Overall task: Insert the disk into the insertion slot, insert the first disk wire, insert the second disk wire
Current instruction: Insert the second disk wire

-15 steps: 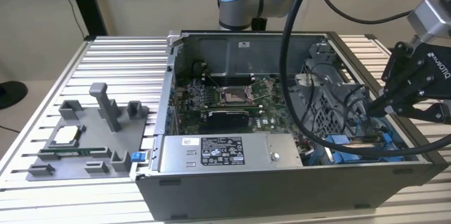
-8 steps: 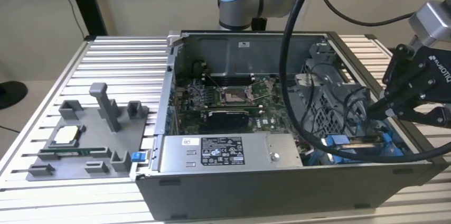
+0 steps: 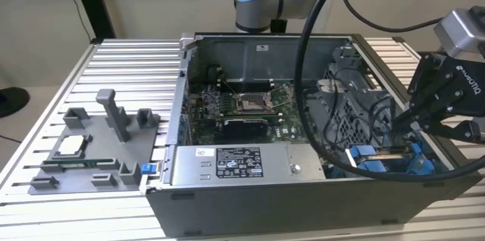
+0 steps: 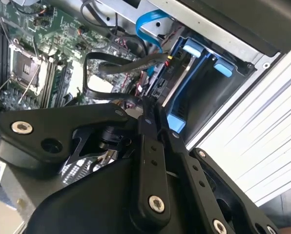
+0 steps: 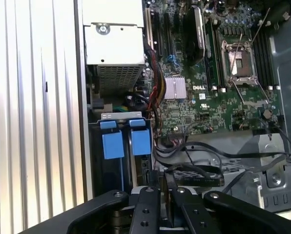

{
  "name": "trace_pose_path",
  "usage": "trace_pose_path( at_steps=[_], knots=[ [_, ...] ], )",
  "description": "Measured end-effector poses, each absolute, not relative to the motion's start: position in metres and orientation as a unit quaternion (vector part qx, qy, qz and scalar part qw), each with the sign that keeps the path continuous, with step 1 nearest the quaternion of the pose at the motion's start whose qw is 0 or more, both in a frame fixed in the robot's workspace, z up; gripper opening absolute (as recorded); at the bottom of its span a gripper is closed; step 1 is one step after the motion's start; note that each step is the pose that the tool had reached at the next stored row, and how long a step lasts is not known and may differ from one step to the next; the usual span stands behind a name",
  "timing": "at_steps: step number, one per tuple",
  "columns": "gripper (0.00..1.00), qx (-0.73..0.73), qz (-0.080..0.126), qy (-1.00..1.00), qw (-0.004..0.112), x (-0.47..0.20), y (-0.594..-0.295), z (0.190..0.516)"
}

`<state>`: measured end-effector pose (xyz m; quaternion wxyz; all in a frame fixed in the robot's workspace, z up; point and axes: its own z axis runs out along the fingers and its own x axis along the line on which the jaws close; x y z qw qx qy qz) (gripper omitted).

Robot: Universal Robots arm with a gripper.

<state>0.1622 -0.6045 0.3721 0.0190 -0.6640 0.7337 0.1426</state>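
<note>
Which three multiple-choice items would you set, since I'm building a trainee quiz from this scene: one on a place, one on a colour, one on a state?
1. In the exterior view, the gripper is at:
A. the computer case's end at that view's left
B. the case's end at that view's right, by the insertion slot
C. the middle of the case

2. The insertion slot's tabs are:
A. red
B. green
C. blue

3. The computer case is:
A. open, with the motherboard exposed
B. closed by a side panel
C. wrapped in plastic

Answers:
1 B, the gripper hangs over the slot at the exterior view's right.
2 C, bright blue tabs show in both wrist views.
3 A, the board lies bare inside the case.
</note>
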Motion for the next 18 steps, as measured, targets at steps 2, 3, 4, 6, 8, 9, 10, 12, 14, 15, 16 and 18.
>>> trace_pose_path(
  at_steps=[2, 3, 4, 6, 8, 9, 10, 12, 14, 15, 16, 18],
  knots=[
    [0.00, -0.664, 0.143, 0.734, 0.019, 0.160, -0.605, 0.368],
    [0.00, -0.664, 0.143, 0.734, 0.019, 0.159, -0.606, 0.367],
    [0.00, -0.664, 0.143, 0.734, 0.019, 0.159, -0.606, 0.365],
    [0.00, -0.664, 0.142, 0.734, 0.019, 0.158, -0.606, 0.361],
    [0.00, -0.664, 0.141, 0.734, 0.018, 0.158, -0.606, 0.359],
    [0.00, -0.664, 0.140, 0.734, 0.016, 0.158, -0.606, 0.358],
    [0.00, -0.664, 0.138, 0.735, 0.014, 0.158, -0.606, 0.357],
    [0.00, -0.664, 0.132, 0.736, 0.008, 0.158, -0.606, 0.357],
    [0.00, -0.665, 0.123, 0.737, -0.001, 0.158, -0.606, 0.357],
    [0.00, -0.665, 0.118, 0.737, -0.006, 0.158, -0.606, 0.356],
    [0.00, -0.665, 0.113, 0.738, -0.010, 0.158, -0.606, 0.356],
    [0.00, -0.666, 0.105, 0.739, -0.017, 0.158, -0.606, 0.356]
  ],
)
